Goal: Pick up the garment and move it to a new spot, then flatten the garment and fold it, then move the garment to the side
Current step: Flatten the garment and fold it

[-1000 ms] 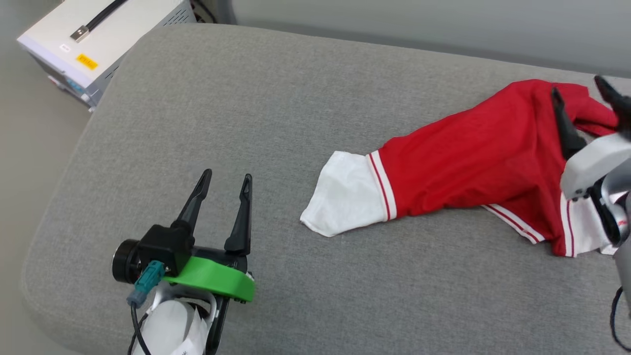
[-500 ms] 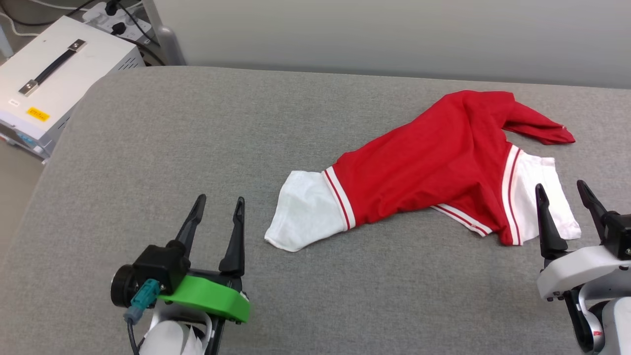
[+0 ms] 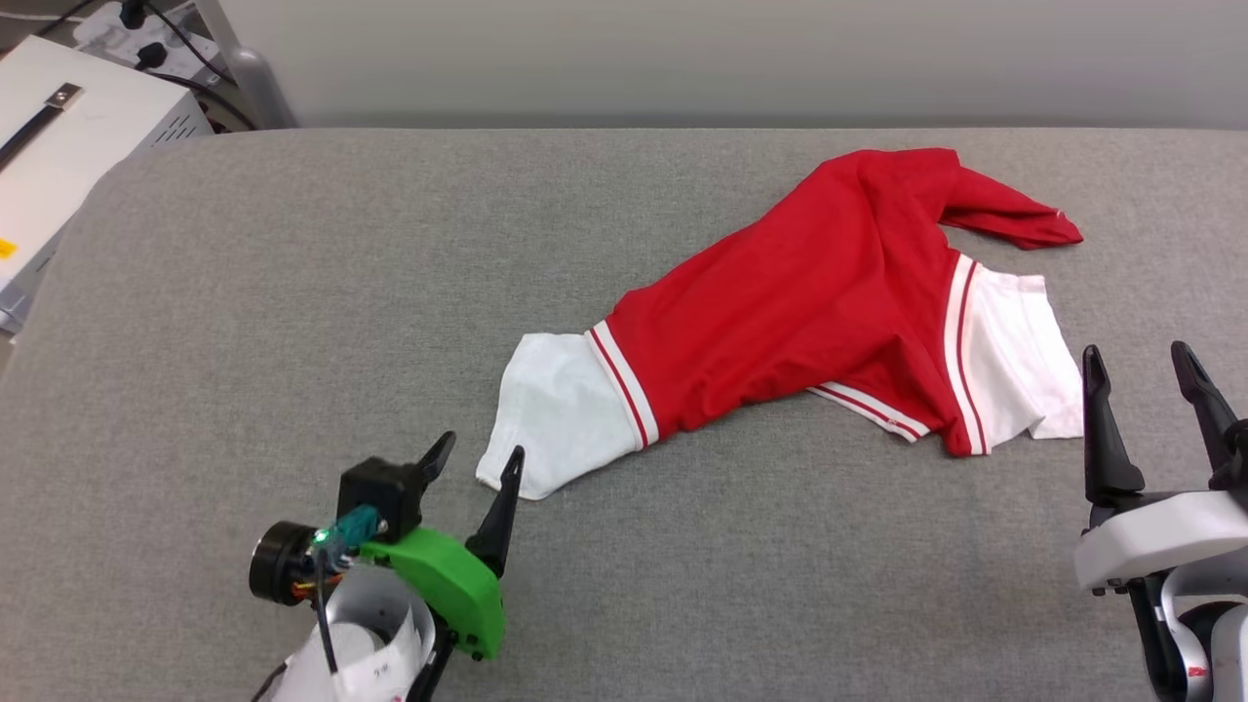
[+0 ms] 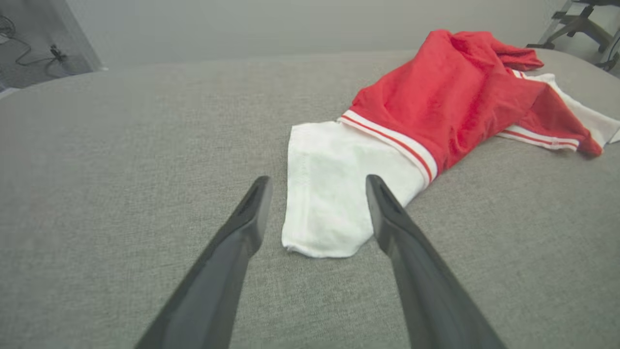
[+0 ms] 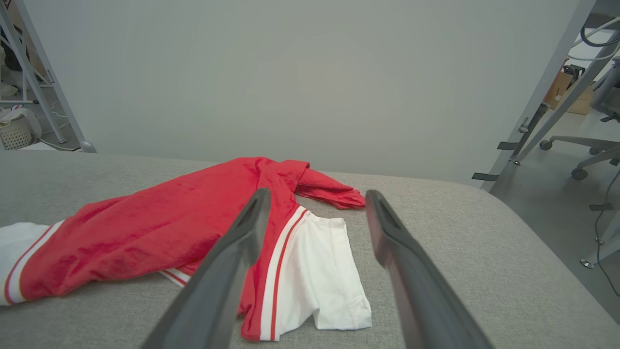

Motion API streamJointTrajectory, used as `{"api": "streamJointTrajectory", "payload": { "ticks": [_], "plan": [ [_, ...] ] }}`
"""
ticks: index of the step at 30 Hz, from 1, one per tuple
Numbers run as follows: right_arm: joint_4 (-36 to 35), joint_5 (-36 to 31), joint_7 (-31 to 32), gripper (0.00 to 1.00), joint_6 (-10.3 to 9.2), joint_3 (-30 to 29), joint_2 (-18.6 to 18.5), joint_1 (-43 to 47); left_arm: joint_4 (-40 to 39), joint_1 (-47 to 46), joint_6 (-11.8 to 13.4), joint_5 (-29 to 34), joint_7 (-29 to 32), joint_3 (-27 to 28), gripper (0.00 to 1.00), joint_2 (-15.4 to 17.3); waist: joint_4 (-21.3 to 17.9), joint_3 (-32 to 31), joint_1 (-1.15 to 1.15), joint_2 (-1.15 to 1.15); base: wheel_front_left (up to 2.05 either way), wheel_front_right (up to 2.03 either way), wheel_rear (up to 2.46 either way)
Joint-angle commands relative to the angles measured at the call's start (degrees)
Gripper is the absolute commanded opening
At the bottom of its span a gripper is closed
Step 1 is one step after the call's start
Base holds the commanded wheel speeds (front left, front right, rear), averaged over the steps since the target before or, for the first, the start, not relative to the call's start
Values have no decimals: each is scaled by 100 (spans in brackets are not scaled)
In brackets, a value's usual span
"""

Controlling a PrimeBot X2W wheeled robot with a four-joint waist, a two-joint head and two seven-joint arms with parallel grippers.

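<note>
Left gripper (image 3: 483, 447), lower left of head view: jaws spread wide, nothing between them. Fingers angled toward upper right.

Right gripper (image 3: 1135, 351), lower right of head view: jaws also wide, empty, fingers pointing straight up the frame.

The garment (image 3: 799, 292) lies on the grey padded surface (image 3: 292, 292), running diagonally from frame centre to upper right. Red body is bunched and wrinkled, not flat. A red flap sticks out to the right at the upper end.

Near white sleeve (image 3: 556, 429) is at the lower-left end of the garment, red-and-white trim where it meets the body. My left fingertips are still well above the table, short of its open end. In the left wrist view the sleeve end shows in the gap between my two fingers. No contact yet.

Far white sleeve (image 3: 1014, 351) is on the right side, same striped trim. My right gripper's inner finger is high above the table, only looking near its lower right corner in the head view, not touching.

White equipment box (image 3: 58, 156) is at the upper left edge, off the surface.
</note>
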Motion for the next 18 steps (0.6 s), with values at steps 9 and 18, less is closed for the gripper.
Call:
{"api": "streamJointTrajectory", "payload": {
  "ticks": [9,18],
  "plan": [
    [-243,34,84,100,-5,46,131,31,-215,-725,182,-7,2983,-195,100,506,-452,521,0,61,0,0,0],
    [-182,-22,14,100,-5,40,192,-64,205,-963,300,56,3764,-227,100,715,-687,838,0,61,0,0,0]
  ]
}}
